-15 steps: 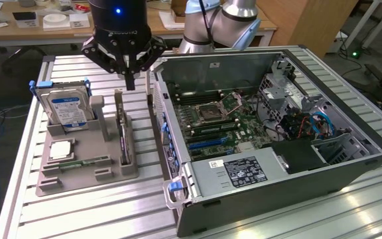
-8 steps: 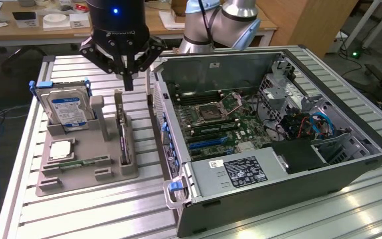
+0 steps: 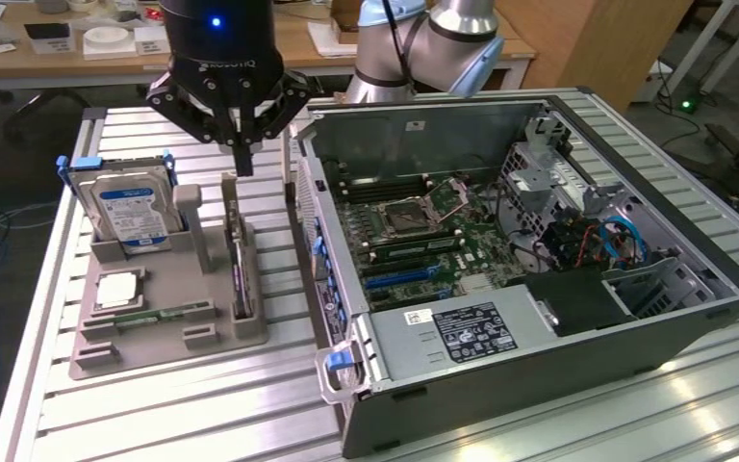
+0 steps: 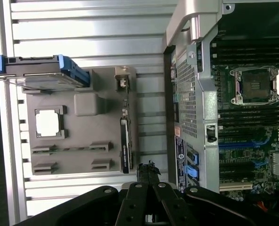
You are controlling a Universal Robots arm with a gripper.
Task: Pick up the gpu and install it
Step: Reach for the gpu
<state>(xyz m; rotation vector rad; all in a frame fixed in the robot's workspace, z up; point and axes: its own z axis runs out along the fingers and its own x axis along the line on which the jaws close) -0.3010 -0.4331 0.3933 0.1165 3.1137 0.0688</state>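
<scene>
The gpu point(image 3: 239, 260) stands on its edge in a slot of the grey holder point(image 3: 151, 339), to the exterior view's left of the open computer case point(image 3: 511, 241). Its pale bracket end points toward the far side of the table. My gripper point(image 3: 242, 166) hangs just above that bracket end, fingers shut together and holding nothing. In the wrist view the gpu point(image 4: 125, 150) appears edge-on as a thin dark strip, with my gripper point(image 4: 148, 170) close beside its end. The motherboard point(image 3: 427, 245) lies exposed inside the case, with blue card slots point(image 3: 402, 279).
A silver hard drive point(image 3: 126, 207) with a blue label stands upright in the holder. A processor chip point(image 3: 115, 289) and a green memory stick point(image 3: 165, 313) lie beside it. The slatted metal table point(image 3: 216, 404) carries everything. A desk with clutter stands behind.
</scene>
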